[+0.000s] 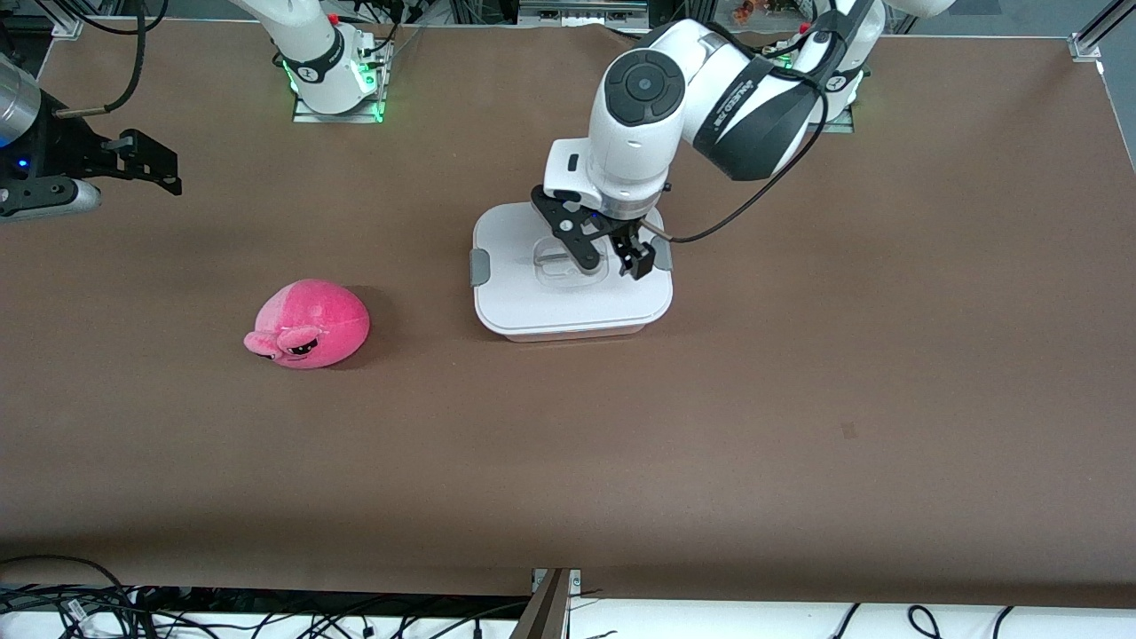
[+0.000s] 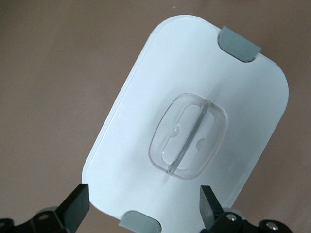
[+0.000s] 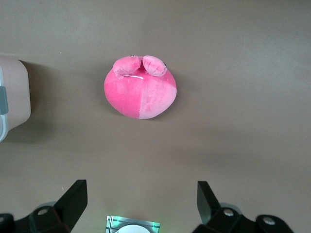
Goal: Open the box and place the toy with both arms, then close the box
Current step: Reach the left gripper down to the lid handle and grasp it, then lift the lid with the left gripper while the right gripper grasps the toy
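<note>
My left gripper (image 1: pixel 612 257) hovers wide open, empty, over the box (image 1: pixel 571 273) lid's clear recessed handle (image 2: pixel 188 137); the stiff, slick ridge is probably the best place to pinch. My right gripper (image 3: pixel 138 201), spread and empty, waits above the desk (image 1: pixel 799 399) near the soft toy (image 1: pixel 309 323).

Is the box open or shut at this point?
Shut. The white lid sits flat on the box, grey side clips at both ends. The open left gripper hangs over its handle.

boxes: 1 (image 1: pixel 568 302) | toys: 1 (image 1: pixel 309 323) | arms: 2 | hands: 2
</note>
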